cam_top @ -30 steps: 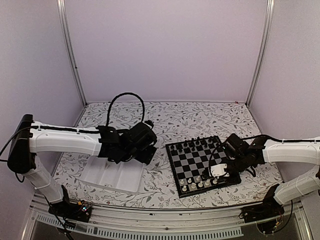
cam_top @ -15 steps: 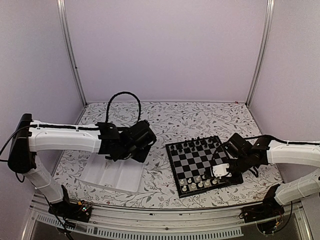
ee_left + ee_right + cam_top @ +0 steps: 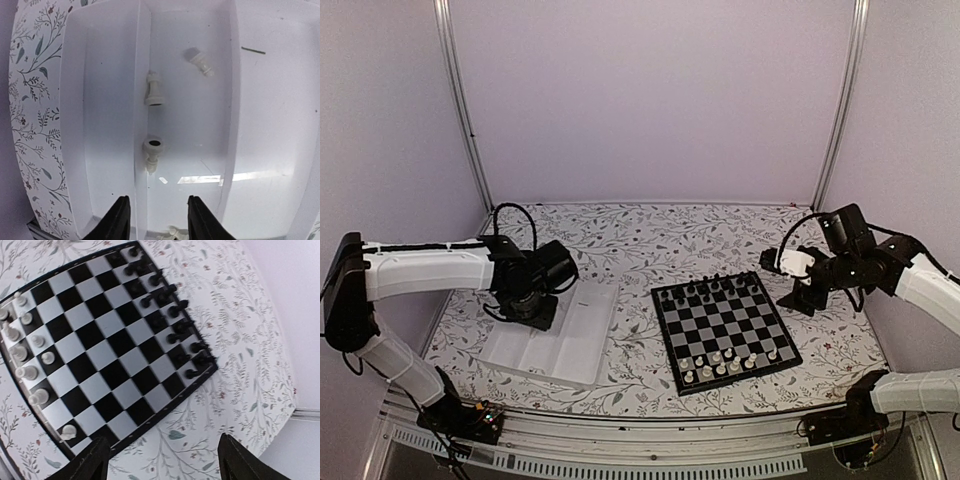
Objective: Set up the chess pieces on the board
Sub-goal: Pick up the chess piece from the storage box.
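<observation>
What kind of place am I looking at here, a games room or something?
Most likely a robot test booth, not a games room: two white robot arms, bare lilac walls with metal frame posts, and a small black-and-grey chessboard near a white compartment tray.

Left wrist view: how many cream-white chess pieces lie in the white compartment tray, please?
4 chess pieces, middle compartment: two by its left wall, one upper right, one cropped below; others maybe hidden.

Lit softly and evenly from above — throws only faint shadows. Glares in a bright streak on the white tray [image 3: 260,125] floor; bends straight lines slightly in wrist views.
</observation>
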`<state>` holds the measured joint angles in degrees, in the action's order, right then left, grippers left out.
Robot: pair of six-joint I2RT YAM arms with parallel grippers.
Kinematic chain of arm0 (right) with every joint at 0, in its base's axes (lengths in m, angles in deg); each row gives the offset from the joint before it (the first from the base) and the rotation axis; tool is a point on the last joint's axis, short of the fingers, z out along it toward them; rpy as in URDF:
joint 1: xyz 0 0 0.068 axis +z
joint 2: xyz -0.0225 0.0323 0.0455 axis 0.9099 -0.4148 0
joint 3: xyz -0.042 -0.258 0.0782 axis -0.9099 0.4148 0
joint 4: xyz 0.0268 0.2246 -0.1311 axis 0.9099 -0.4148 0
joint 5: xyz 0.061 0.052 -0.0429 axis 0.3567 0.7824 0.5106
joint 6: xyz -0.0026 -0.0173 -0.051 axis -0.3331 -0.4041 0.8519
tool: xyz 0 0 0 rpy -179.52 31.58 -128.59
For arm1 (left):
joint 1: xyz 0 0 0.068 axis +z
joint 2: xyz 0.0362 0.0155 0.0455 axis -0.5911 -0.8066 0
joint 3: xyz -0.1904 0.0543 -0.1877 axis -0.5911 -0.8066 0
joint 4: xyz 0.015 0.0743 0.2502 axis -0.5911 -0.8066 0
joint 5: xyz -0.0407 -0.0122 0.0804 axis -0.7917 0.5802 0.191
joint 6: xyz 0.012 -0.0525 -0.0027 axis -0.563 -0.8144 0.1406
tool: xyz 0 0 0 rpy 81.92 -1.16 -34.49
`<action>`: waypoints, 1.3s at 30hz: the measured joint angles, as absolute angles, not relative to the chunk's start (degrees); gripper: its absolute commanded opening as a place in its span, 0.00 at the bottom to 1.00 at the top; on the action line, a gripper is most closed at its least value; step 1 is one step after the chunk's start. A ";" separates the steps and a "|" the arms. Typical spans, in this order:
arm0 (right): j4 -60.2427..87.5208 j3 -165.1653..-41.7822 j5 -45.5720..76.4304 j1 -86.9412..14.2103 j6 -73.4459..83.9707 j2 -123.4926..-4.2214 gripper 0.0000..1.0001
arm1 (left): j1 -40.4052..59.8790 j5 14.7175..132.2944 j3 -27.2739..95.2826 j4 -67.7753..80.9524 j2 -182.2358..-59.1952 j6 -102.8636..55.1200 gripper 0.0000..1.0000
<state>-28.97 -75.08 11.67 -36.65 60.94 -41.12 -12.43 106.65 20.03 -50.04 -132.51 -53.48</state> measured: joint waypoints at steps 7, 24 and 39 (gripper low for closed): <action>-25.03 -82.14 18.64 -42.53 55.01 -46.04 0.59 | -5.11 101.17 15.40 -45.95 -130.19 -48.83 0.32; -25.34 -81.99 29.79 -42.58 51.43 -47.83 0.51 | -0.89 99.85 20.77 -35.52 -141.80 -40.96 0.32; -25.32 -80.68 31.36 -42.58 51.28 -48.16 0.50 | -0.76 103.02 23.83 -39.57 -149.01 -46.60 0.39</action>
